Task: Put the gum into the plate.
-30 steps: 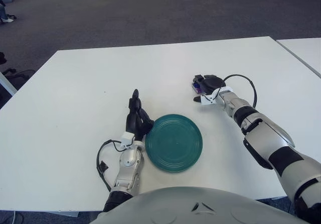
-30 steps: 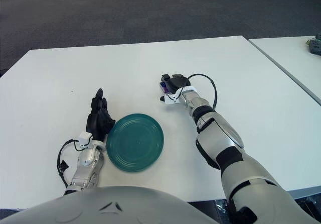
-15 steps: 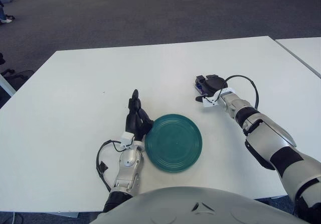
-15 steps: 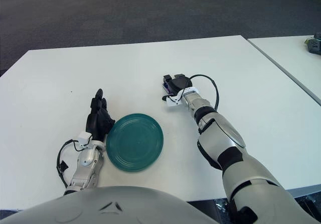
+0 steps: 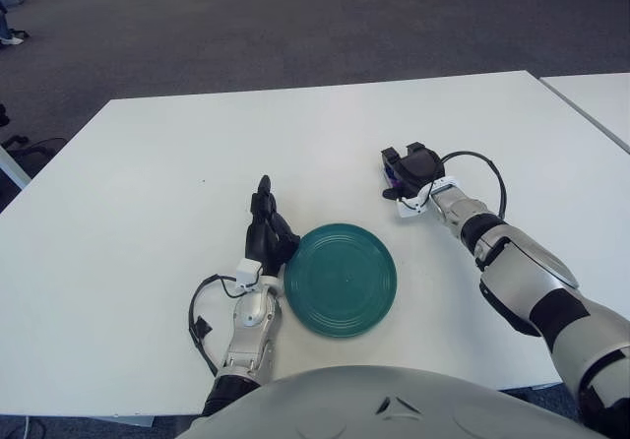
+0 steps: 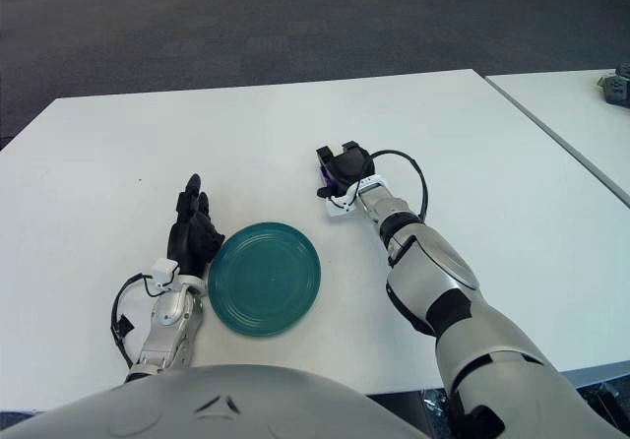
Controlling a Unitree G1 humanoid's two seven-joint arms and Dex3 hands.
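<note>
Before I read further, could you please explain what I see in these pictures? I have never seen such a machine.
This is a humanoid robot looking down at a white table through two cameras in its head. The two pictures show the same scene from slightly different places, like two eyes. The grey curve at the bottom is its own body. On the table lies a dark green plate. The left hand rests idle beside the plate. The right hand reaches further out, right of the plate, with its fingers curled over a small purple gum pack. Whether the pack is lifted off the table is hard to tell.
</note>
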